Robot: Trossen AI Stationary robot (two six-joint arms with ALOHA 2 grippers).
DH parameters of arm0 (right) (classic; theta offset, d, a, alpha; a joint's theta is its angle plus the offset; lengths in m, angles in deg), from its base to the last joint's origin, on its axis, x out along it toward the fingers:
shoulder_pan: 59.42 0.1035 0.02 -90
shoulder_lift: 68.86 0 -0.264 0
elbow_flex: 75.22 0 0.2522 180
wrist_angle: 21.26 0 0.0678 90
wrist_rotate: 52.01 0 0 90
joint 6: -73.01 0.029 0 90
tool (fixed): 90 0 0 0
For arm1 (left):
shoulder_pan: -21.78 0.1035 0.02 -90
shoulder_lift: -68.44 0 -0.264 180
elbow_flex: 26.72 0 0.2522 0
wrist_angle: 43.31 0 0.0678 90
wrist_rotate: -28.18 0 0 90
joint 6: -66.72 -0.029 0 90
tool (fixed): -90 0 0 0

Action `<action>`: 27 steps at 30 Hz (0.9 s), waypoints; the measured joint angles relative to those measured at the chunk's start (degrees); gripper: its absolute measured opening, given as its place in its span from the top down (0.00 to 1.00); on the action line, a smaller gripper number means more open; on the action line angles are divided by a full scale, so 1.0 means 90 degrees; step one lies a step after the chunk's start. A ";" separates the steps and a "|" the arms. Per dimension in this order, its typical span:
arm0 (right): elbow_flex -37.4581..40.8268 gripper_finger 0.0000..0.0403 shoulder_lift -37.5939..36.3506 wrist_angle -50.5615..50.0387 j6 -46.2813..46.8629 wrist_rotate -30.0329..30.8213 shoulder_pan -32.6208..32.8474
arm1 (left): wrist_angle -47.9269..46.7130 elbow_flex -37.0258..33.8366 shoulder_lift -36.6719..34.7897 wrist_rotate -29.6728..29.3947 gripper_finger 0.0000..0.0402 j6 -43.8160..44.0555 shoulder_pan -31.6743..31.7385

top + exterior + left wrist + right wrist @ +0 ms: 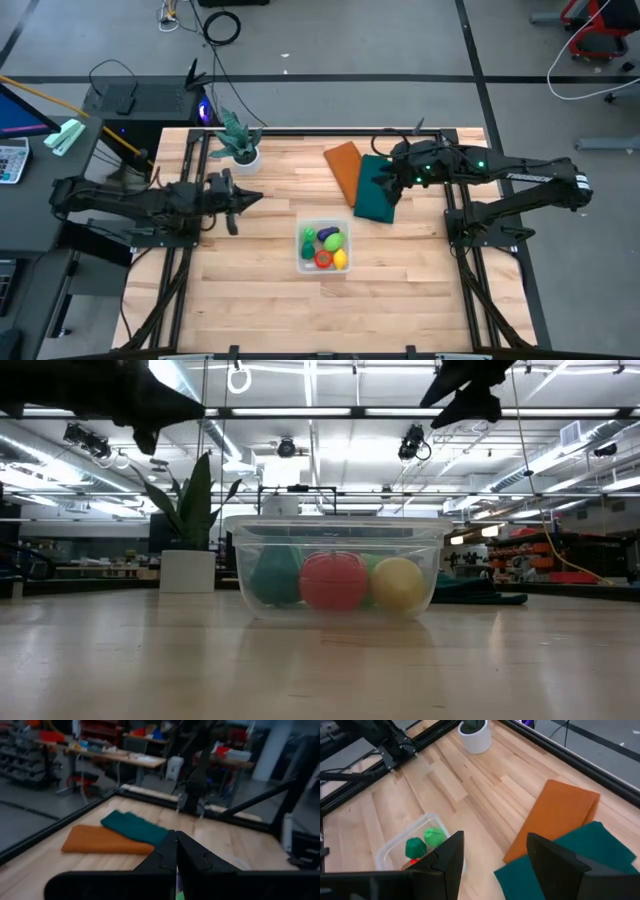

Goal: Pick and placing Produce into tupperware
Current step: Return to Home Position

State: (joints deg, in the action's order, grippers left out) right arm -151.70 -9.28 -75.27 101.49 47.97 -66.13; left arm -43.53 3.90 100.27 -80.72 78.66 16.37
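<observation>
Left gripper (246, 199) hangs above bare wood on the left side of the light wooden plank table (250, 300). Its 2 dark fingers are pressed together with nothing between them, as the left wrist view shows. Right gripper (386, 181) hovers over the dark green folded cloth (378, 200), which overlaps the orange folded cloth (343, 165). Its 2 fingers stand partly open and hold nothing.

The clear, shallow, square plastic container with rounded corners (299, 250) sits near the table's middle, between the 2 arms and well apart from both grippers. All 6 toy pieces lie inside it: the small dark green piece (309, 236), the bright green piece above it, the rounder light green piece (332, 240), the round red piece (324, 260), the round yellow piece (341, 259) and the purple piece (319, 249). The purple one shows only as a small dark patch among the others. None of the produce shows outside the container. A green potted plant in a white pot (242, 152) stands at the back left, near the left arm.

By my reading, the packing is finished and the step in hand is the retreat to rest. The next move calls for each arm to fold back toward its own base. Neither should brush the container wall, and the left arm should keep off the plant. Nothing needs gripping.
</observation>
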 joint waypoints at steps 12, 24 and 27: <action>0.0000 0.56 0.0386 0.0575 0.0120 -0.0336 -0.0407 | -0.0121 -0.0585 -0.1633 0.0686 0.98 -0.0387 0.0012; 0.0000 0.56 0.0389 0.0723 0.0155 -0.0349 -0.0535 | -0.0152 -0.0934 -0.2357 0.1570 0.99 -0.0403 0.0012; 0.0000 0.56 0.0389 0.0729 0.0223 -0.0362 -0.0535 | -0.0231 -0.0934 -0.2348 0.1584 0.98 -0.0482 0.0012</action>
State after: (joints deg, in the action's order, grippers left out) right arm -151.70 -5.77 -68.71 103.50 44.71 -70.95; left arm -45.61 -4.51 79.14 -66.47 74.33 16.48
